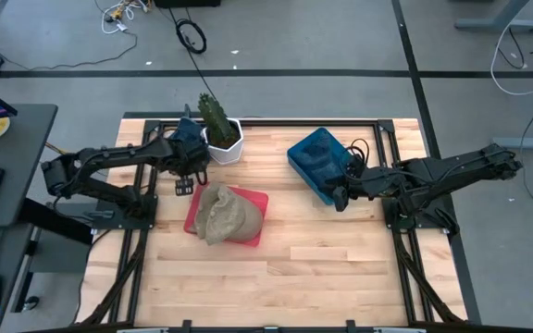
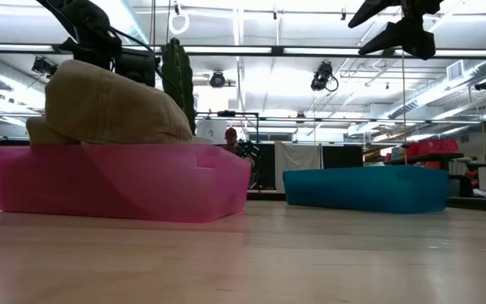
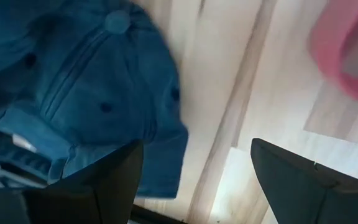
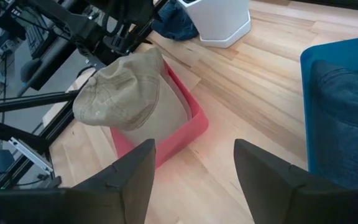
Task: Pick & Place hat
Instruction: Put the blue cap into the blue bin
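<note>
A blue denim cap (image 3: 86, 81) lies on the table next to the white plant pot (image 4: 222, 18); it also shows in the high view as the cap (image 1: 189, 135). My left gripper (image 3: 194, 180) hangs open above it, raised off the table, with the cap beside one finger. A tan hat (image 1: 225, 215) sits crown up in the pink bin (image 1: 255, 199), bulging over its rim (image 2: 125, 156). My right gripper (image 4: 194, 186) is open and raised near the blue bin (image 1: 308, 157), which holds blue denim cloth (image 4: 347, 118).
A tall cactus in the white pot (image 1: 225, 148) stands at the far side, close to my left arm. The pink bin (image 2: 125, 181) and the blue bin (image 2: 365, 187) sit mid-table. Bare wood stretches along the near side (image 1: 322, 277).
</note>
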Robot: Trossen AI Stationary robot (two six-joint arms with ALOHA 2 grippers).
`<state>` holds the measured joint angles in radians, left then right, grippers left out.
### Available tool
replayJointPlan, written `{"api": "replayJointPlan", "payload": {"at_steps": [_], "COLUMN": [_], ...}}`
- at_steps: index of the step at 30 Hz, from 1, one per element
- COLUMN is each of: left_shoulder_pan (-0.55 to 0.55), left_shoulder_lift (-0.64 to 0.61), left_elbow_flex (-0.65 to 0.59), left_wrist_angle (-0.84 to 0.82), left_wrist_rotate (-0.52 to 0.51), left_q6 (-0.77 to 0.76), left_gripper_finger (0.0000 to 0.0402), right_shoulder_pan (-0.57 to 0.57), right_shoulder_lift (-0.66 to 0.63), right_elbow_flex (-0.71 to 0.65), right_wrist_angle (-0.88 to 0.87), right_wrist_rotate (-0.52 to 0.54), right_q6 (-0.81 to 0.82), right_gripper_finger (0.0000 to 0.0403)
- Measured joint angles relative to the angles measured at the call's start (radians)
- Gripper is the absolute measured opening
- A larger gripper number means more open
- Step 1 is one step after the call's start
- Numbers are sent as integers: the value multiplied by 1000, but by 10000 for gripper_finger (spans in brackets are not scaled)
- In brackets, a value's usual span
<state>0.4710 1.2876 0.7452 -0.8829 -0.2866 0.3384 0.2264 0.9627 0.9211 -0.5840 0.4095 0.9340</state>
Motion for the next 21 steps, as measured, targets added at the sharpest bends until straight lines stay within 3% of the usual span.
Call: {"api": "replayJointPlan", "payload": {"at_steps": [10,21], "left_shoulder_pan": [28,8], "left_shoulder_lift": [50,47], "left_elbow_flex": [0,0], "left_wrist_angle": [27,12], "left_wrist_rotate": [3,11], "left_q6": [8,-101], "left_gripper_finger": [303,303], "right_shoulder_pan": [0,0], "right_shoulder_lift": [0,0], "right_elbow_flex": [0,0], "right_wrist_angle": [0,-1], "right_wrist_rotate": [0,0], "right_q6": [11,19], "right_gripper_finger": [222,222]}}
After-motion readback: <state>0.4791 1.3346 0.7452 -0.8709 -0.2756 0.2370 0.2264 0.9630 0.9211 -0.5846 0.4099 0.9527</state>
